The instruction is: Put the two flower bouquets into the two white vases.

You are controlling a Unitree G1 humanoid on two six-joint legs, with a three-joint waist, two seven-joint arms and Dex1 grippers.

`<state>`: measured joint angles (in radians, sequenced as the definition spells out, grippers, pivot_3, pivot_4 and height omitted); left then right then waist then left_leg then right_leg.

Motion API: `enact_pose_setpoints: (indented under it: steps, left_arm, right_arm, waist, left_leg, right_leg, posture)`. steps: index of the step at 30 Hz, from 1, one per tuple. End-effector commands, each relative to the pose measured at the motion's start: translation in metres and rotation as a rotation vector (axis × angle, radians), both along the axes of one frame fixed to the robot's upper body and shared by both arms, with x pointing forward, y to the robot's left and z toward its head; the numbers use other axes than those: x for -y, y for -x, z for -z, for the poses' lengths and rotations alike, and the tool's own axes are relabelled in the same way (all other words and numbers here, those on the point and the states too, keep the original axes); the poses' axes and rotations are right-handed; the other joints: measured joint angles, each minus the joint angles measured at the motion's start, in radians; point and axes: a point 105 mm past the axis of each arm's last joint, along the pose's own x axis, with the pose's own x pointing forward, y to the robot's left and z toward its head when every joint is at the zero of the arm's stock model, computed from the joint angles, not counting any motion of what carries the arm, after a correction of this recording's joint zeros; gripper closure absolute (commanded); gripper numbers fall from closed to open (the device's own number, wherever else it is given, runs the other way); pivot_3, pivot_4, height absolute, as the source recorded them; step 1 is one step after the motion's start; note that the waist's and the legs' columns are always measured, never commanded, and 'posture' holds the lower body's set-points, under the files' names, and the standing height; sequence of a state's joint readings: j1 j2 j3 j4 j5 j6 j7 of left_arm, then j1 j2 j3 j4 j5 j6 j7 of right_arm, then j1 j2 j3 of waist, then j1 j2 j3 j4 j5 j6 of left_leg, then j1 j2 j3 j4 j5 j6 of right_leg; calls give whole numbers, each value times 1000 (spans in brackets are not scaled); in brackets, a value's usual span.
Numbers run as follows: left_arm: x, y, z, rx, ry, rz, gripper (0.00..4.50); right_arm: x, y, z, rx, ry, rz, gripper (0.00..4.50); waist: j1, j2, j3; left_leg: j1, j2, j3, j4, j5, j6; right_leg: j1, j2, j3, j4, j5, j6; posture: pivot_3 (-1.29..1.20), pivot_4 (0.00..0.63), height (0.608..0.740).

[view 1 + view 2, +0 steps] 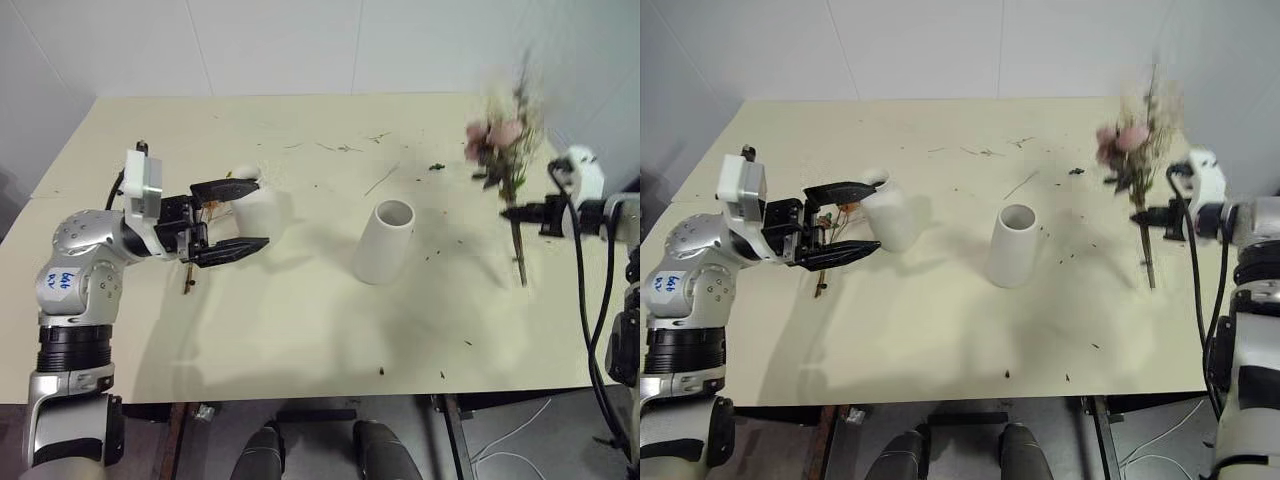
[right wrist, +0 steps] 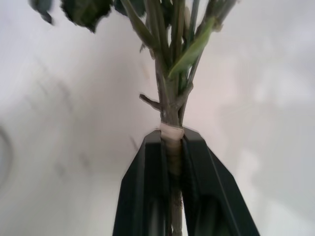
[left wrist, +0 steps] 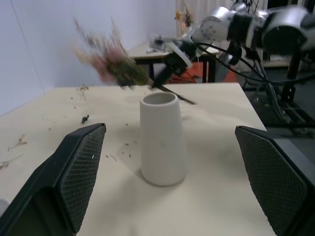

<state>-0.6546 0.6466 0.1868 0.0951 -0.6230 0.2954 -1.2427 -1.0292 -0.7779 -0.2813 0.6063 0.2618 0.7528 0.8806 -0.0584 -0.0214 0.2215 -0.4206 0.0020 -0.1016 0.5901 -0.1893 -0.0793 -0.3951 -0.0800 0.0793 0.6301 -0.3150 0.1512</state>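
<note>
Left eye view: right gripper [image 1: 514,212] clamping the big pink bouquet [image 1: 502,140] by its stems, long way up and down, well right of the tall vase [image 1: 384,241], farther than the left arm. Left gripper [image 1: 232,217] standing wide apart beside the round vase [image 1: 257,205]. Two vases, one bouquet on the surface [image 1: 300,330]; small yellow bouquet [image 1: 192,255] lying under the left gripper.

Left wrist view: pointing at the tall vase.

Right wrist view: squeezing taped stems.

Cream table [image 1: 300,330] littered with plant scraps [image 1: 345,148], against plain white walls [image 1: 280,45].
</note>
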Motion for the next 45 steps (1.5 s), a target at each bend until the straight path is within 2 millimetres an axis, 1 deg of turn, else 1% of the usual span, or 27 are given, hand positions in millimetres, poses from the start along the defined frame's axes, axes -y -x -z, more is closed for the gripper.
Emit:
enact_pose_setpoints:
  steps: [1,2,3,5,7,11,14,19,22,24,27,29,31,33,37,38,40,42,44,45]
  left_arm:
    - [3,-2,-4,26,6,7,0]
    - [4,-5,-4,22,13,6,0]
    - [5,-7,-4,18,17,4,0]
    - [5,-12,-3,9,27,-1,0]
    - [4,-17,0,-3,34,-15,0]
    - [0,-26,8,-34,40,-43,0]
    - [0,-27,9,-39,36,-48,0]
    - [-3,-25,8,-36,45,-66,0]
    - [-4,-25,8,-38,49,-75,0]
    - [-6,-24,8,-40,45,-80,0]
    - [-8,-23,7,-35,42,-91,0]
    - [-10,-23,6,-30,44,-101,0]
    - [-12,-23,5,-24,45,-112,0]
    - [-14,-23,4,-21,44,-119,0]
    - [-20,-23,1,-12,35,-149,0]
    - [-22,-23,1,-9,31,-157,0]
    - [-30,-24,0,-13,14,-194,0]
    - [-43,-33,9,-84,-53,-304,0]
    - [-57,-42,18,-132,-129,-435,0]
    - [-62,-44,19,-143,-145,-469,0]
  right_arm:
    - [-30,34,-81,473,-94,-83,4464]
    - [-45,46,-95,559,-143,-125,4464]
    - [-60,58,-104,628,-161,-179,4464]
    - [-86,79,-112,691,-209,-308,4464]
    - [-98,85,-111,707,-227,-348,4464]
    - [-120,91,-101,686,-265,-439,4464]
    - [-127,89,-89,649,-291,-466,4464]
    - [-133,81,-63,627,-287,-433,4464]
    - [-135,77,-56,642,-283,-409,4464]
    - [-138,75,-49,644,-285,-399,4464]
    - [-143,74,-33,632,-253,-409,4464]
    - [-145,75,-26,632,-221,-416,4464]
    - [-145,75,-20,611,-222,-425,3734]
    - [-146,75,-18,608,-210,-425,3212]
    - [-146,79,-14,609,-184,-443,1802]
    - [-145,79,-14,611,-181,-439,1535]
    - [-135,80,-16,615,-163,-419,804]
    - [-125,81,-17,615,-133,-400,104]
    - [-112,81,-18,611,-96,-380,44]
    - [-109,82,-19,609,-87,-374,44]
  waist:
    - [0,0,0]
    - [2,0,0]
    - [2,0,0]
    - [5,0,0]
    - [9,0,0]
    - [13,-2,-1]
    - [12,-2,-1]
    - [12,-2,-1]
    - [9,-2,-1]
    - [6,-2,-1]
    - [6,-2,-1]
    - [6,-2,-1]
    - [6,-2,-1]
    - [5,-2,-1]
    - [6,-2,-1]
    - [5,-2,-1]
    - [6,-2,-1]
    - [6,-2,-1]
    - [6,-2,-1]
    - [6,-2,-1]
  left_leg:
    - [0,0,0,1,0,0]
    - [0,0,0,0,0,0]
    - [0,0,0,1,0,0]
    - [-1,0,0,1,0,0]
    - [0,0,-1,3,0,0]
    - [1,-1,-1,4,1,1]
    - [1,-1,-1,4,2,2]
    - [1,-1,-1,4,2,2]
    - [1,-1,-1,3,2,2]
    - [1,-1,-1,3,2,2]
    - [1,-1,-1,3,2,2]
    - [1,-1,-1,3,2,2]
    - [1,-1,-1,3,2,2]
    - [1,-1,-1,3,2,2]
    - [1,-1,-1,3,2,2]
    - [1,-1,-1,3,2,2]
    - [1,-1,-1,2,2,2]
    - [1,-1,-1,2,2,2]
    - [1,-1,-1,2,2,2]
    - [1,-1,-1,2,2,2]
  right_leg:
    - [-1,0,0,1,0,0]
    - [-1,0,0,1,0,0]
    - [-1,0,0,2,0,0]
    - [-2,0,1,5,0,0]
    - [-1,0,1,5,0,0]
    - [1,0,1,6,0,0]
    - [0,0,1,7,1,0]
    - [0,0,2,7,1,0]
    - [0,0,2,7,1,0]
    - [-1,0,2,7,1,0]
    - [-1,0,2,7,1,0]
    - [-1,0,2,7,1,0]
    - [-1,0,2,7,1,0]
    - [-1,0,2,7,1,0]
    - [-1,0,2,7,1,0]
    - [-1,0,2,7,1,0]
    - [-1,0,2,6,1,0]
    - [-1,0,2,6,1,0]
    - [-1,0,3,6,1,0]
    - [-1,0,3,6,1,0]
  posture:
    - [0,150,740]
    - [0,150,740]
    - [0,150,740]
    - [0,150,740]
    - [0,150,740]
    - [0,150,740]
    - [0,150,740]
    - [0,150,740]
    - [0,150,740]
    - [0,150,740]
    - [0,150,740]
    - [0,150,740]
    - [0,150,740]
    - [0,150,740]
    - [0,150,740]
    - [0,150,740]
    - [0,150,740]
    - [0,150,740]
    - [0,150,740]
    - [0,150,740]
